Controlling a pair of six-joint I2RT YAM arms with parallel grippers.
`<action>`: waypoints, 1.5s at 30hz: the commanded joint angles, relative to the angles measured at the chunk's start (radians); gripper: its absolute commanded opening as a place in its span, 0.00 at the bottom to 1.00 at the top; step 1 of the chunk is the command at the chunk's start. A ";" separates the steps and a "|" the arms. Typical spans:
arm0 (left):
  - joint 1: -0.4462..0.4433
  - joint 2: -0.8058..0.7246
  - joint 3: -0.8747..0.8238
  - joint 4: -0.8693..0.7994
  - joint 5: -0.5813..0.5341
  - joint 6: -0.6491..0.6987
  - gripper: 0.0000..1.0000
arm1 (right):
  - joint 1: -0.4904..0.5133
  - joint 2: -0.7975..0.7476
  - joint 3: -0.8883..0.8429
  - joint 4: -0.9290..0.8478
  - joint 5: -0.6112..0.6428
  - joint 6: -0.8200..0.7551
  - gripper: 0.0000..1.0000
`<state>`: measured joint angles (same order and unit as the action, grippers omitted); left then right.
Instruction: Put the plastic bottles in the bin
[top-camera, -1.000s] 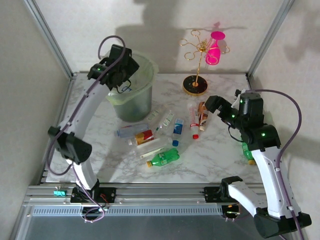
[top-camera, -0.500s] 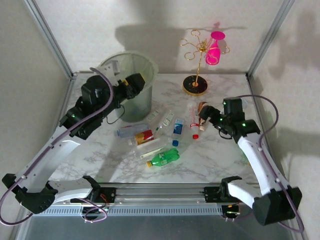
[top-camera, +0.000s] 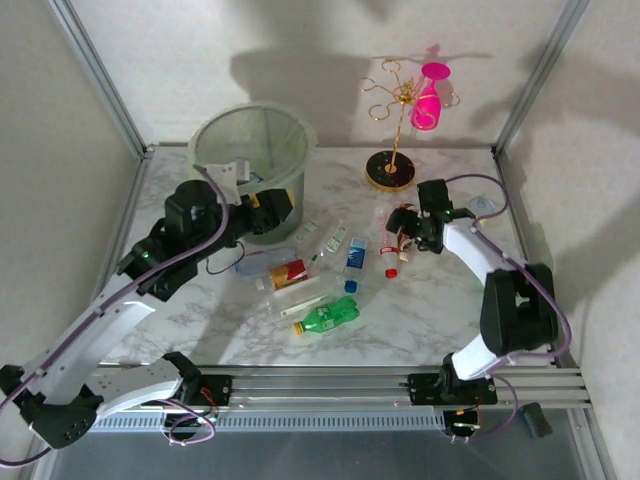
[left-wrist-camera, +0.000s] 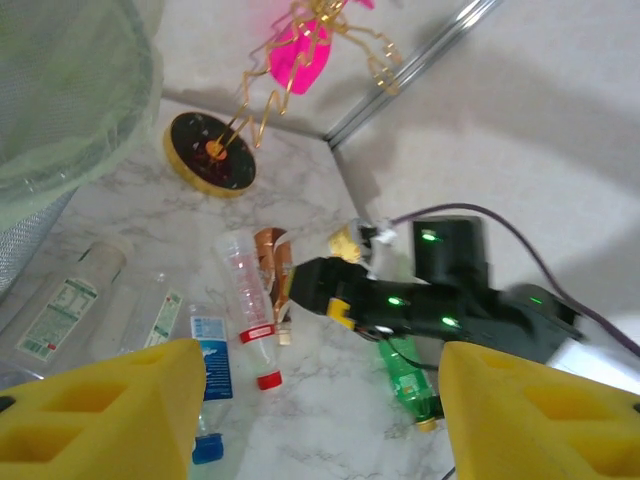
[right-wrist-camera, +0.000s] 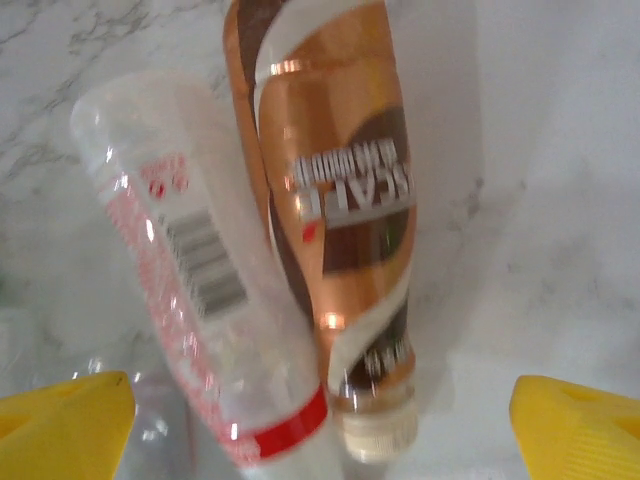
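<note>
The right hand (right-wrist-camera: 320, 425), fingers spread wide, hangs low over two bottles lying side by side and touching on the marble surface (top-camera: 430, 310). One is a brown bottle (right-wrist-camera: 340, 220), the other a clear bottle (right-wrist-camera: 195, 270) with a red band. The left hand (left-wrist-camera: 320, 410), also spread and holding nothing, hovers just in front of the bin (top-camera: 250, 135), which stands upright at the back left. More bottles (top-camera: 290, 272) lie scattered on the surface between the arms, with a green bottle (top-camera: 328, 315) nearest the bases.
</note>
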<state>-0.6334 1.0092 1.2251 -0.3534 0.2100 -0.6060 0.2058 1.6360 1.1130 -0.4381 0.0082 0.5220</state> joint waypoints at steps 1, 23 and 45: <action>-0.003 -0.022 -0.012 -0.042 0.031 0.039 0.62 | -0.019 0.060 0.093 -0.004 0.048 -0.033 0.95; -0.003 -0.031 0.030 -0.100 0.007 0.065 0.62 | -0.074 0.283 0.167 0.011 0.024 -0.074 0.60; -0.003 0.078 0.170 -0.100 -0.001 0.114 0.64 | 0.011 -0.113 0.026 -0.014 0.194 0.082 0.45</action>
<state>-0.6334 1.0710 1.3575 -0.4679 0.2104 -0.5148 0.1848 1.6058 1.1641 -0.4263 0.1463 0.5495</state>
